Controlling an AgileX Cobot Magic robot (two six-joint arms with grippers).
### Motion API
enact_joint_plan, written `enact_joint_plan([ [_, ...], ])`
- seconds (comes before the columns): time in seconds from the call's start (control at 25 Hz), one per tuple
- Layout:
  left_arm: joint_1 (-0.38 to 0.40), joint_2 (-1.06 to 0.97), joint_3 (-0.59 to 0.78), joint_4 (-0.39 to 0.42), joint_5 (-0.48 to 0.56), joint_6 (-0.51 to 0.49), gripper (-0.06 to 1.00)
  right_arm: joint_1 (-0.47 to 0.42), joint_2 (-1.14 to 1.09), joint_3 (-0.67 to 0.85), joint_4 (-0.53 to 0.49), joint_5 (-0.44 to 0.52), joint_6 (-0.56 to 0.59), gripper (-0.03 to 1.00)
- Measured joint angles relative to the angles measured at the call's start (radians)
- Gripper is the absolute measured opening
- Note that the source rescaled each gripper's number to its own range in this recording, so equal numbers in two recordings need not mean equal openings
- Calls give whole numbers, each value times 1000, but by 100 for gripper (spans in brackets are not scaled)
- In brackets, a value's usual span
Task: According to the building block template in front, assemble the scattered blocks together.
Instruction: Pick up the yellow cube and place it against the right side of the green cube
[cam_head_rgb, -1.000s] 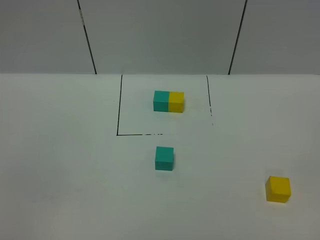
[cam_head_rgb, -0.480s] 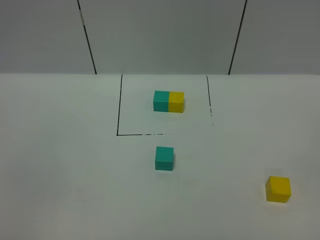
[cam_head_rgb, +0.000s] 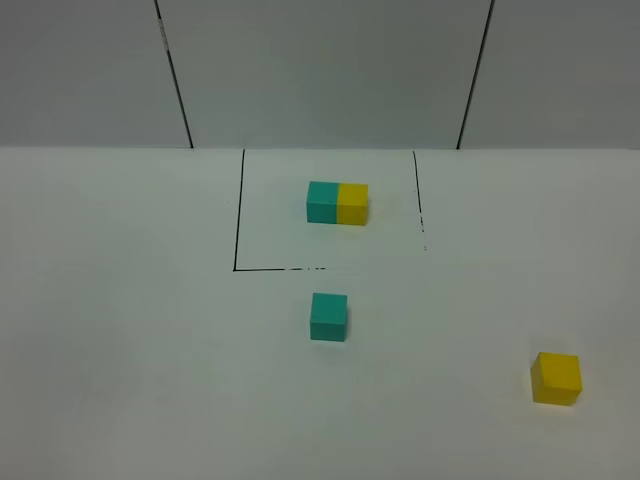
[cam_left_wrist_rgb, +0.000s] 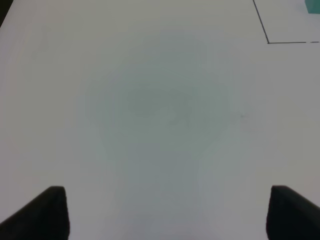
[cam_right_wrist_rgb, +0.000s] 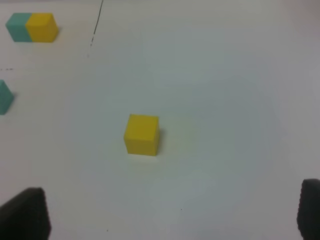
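Observation:
The template (cam_head_rgb: 337, 203), a teal and yellow two-colour bar, sits inside the black outline (cam_head_rgb: 238, 220) at the back; it also shows in the right wrist view (cam_right_wrist_rgb: 32, 27). The loose teal cube (cam_head_rgb: 328, 316) lies just in front of the outline, and its edge shows in the right wrist view (cam_right_wrist_rgb: 4, 97). The loose yellow cube (cam_head_rgb: 556, 378) lies at the front right, also in the right wrist view (cam_right_wrist_rgb: 142, 134). Neither arm shows in the exterior view. My left gripper (cam_left_wrist_rgb: 162, 212) is open over bare table. My right gripper (cam_right_wrist_rgb: 165, 212) is open, short of the yellow cube.
The white table (cam_head_rgb: 130, 330) meets a grey panelled wall (cam_head_rgb: 320, 70) at the back. A corner of the black outline (cam_left_wrist_rgb: 268, 40) shows in the left wrist view.

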Motion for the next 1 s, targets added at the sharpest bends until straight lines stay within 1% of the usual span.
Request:
enact_joint_plan([
  [1.0, 0, 0, 0, 0, 0, -1, 71, 0, 0, 0, 2, 0, 0, 100],
])
